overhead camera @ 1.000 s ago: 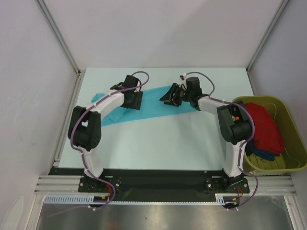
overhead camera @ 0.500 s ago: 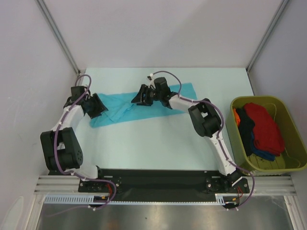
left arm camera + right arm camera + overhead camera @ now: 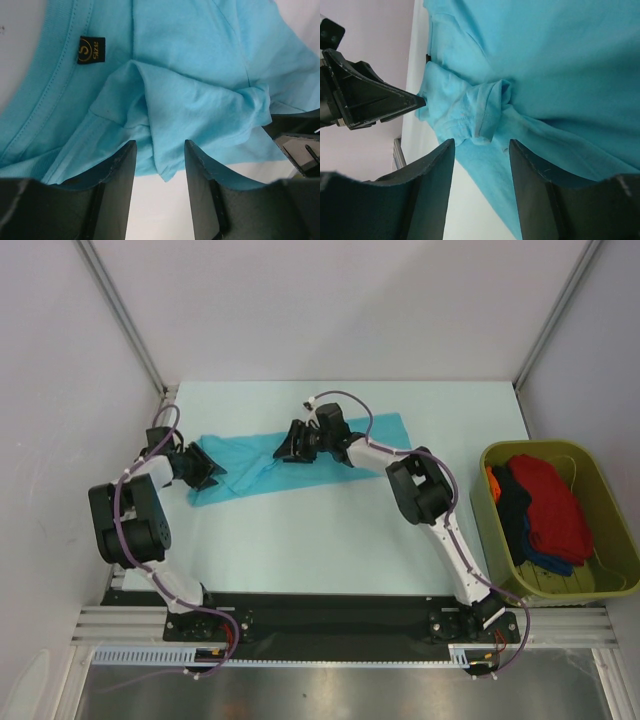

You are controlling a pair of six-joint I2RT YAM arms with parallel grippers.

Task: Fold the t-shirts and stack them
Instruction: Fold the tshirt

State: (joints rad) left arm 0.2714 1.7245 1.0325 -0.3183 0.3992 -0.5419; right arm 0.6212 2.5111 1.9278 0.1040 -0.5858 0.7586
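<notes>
A second ago my left claw (image 3: 159,145) was over the middle of the turquoise t-shirt (image 3: 250,478) and my right claw (image 3: 481,145) sat further toward 3 o'clock. Since then both have swung toward 9 o'clock, but the shirt has stayed about where it was. It now lies as a crumpled band across the table (image 3: 330,540), running from 10 o'clock to 1 o'clock. My left claw is at its 9 o'clock end and my right claw is over its middle. Both claws stand apart with nothing clamped. A bunched fold (image 3: 165,115) pokes into the gap of the left one, and table shows between its fingers below that. I judge the shirt is already folded lengthwise, so the folding proper has begun. The collar (image 3: 50,85) and its dark label (image 3: 91,50) face up at 10 o'clock in my left wrist view, so I take this end for the neck. The red t-shirt (image 3: 550,505), dark blue t-shirt (image 3: 535,560) and orange t-shirt (image 3: 490,478) wait heaped in the tub (image 3: 612,530) at 3 o'clock, so most of the job lies ahead. My right arm covers part of the shirt from above, and I cannot make out its sleeves or hem in the rumple. Nor can I count the tub's shirts.
</notes>
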